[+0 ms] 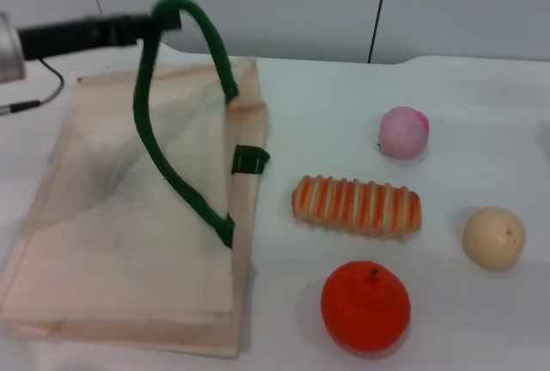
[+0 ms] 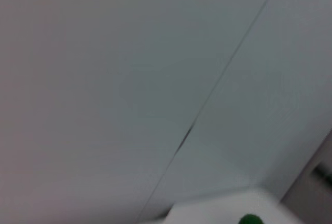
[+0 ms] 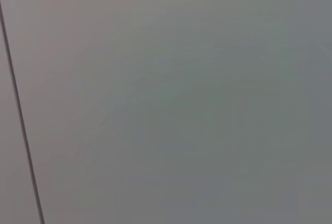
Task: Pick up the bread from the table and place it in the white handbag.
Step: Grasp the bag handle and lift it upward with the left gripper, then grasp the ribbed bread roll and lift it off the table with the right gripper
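The bread (image 1: 357, 206), a ridged loaf with orange and cream stripes, lies on the white table (image 1: 344, 113) just right of the white handbag (image 1: 129, 234). The handbag is a cream fabric tote lying flat at the left. My left gripper (image 1: 163, 19) reaches in from the upper left and is shut on one dark green rope handle (image 1: 185, 105), holding it raised above the bag so the upper side lifts. A bit of green handle (image 2: 250, 219) shows in the left wrist view. My right gripper is out of view; its wrist view shows only wall.
A pink ball (image 1: 403, 131) lies behind the bread. A beige ball (image 1: 493, 237) lies to its right. A round orange-red fruit (image 1: 366, 305) sits in front of it. A grey panelled wall stands behind the table.
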`<control>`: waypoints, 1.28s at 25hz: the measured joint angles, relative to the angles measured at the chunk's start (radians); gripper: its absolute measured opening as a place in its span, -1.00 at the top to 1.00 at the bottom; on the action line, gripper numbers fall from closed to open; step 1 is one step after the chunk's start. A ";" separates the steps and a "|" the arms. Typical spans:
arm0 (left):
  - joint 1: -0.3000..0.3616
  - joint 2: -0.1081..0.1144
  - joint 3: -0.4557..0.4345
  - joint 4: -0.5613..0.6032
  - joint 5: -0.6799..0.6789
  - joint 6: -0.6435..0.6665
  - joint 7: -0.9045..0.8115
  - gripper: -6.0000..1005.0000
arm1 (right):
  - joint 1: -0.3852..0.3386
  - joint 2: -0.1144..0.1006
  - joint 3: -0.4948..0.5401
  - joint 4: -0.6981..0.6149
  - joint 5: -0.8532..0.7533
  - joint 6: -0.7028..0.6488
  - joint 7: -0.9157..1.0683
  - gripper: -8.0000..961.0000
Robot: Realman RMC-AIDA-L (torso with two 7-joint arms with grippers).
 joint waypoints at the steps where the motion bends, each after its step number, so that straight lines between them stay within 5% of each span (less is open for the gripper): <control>1: 0.010 0.005 0.000 0.000 -0.034 0.036 0.017 0.73 | 0.000 0.000 0.000 0.000 0.000 0.000 0.003 -0.86; 8: 0.048 0.037 0.000 -0.003 -0.169 0.235 0.073 0.74 | -0.002 0.000 0.000 0.000 -0.002 0.014 0.020 -0.86; 21: 0.048 0.050 0.000 -0.036 -0.215 0.385 0.062 0.75 | -0.014 -0.006 -0.056 -0.009 -0.022 0.053 0.106 -0.86; 26: 0.058 0.059 0.000 -0.039 -0.215 0.392 0.056 0.75 | -0.022 -0.020 -0.282 -0.074 -0.025 0.056 0.223 -0.86; 29: 0.065 0.060 0.000 -0.051 -0.213 0.390 0.044 0.75 | -0.028 -0.058 -0.488 -0.143 -0.076 0.057 0.333 -0.86; 32: 0.068 0.058 0.000 -0.064 -0.212 0.390 0.035 0.74 | -0.025 -0.102 -0.583 -0.204 -0.227 0.082 0.447 -0.86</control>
